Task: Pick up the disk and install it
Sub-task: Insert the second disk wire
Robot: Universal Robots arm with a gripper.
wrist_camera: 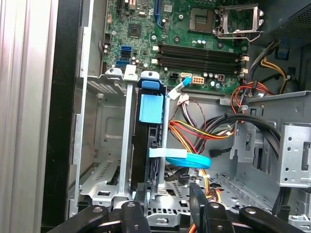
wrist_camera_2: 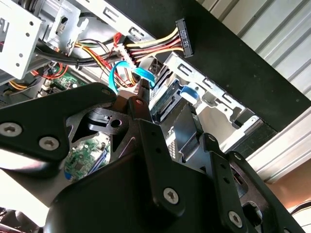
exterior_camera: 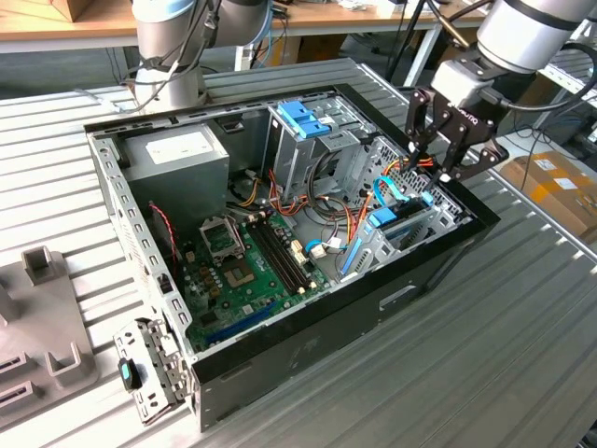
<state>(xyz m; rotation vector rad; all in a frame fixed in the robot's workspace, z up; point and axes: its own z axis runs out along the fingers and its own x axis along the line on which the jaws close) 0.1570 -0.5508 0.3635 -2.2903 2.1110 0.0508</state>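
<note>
The disk (wrist_camera: 144, 145) stands on edge in a slot of the metal drive cage (wrist_camera: 97, 145) at the front corner of the open computer case (exterior_camera: 410, 289). Its light-blue rail end (wrist_camera: 151, 107) points toward the motherboard. In the exterior view the disk (exterior_camera: 395, 222) sits low in the case at the exterior view's right. My gripper (exterior_camera: 437, 166) hangs just above that cage, free of the disk. In the first wrist view its fingers (wrist_camera: 136, 213) stand apart with nothing between them, so my gripper (wrist_camera: 167, 208) is open.
A blue flat cable (wrist_camera: 187, 159) and bundled coloured wires (wrist_camera: 204, 131) lie beside the cage. The motherboard (exterior_camera: 242, 271), power supply (exterior_camera: 177, 154) and an upper bay with a blue latch (exterior_camera: 306, 117) are inside the case. Grey fixtures (exterior_camera: 42, 308) sit on the table at the exterior view's left.
</note>
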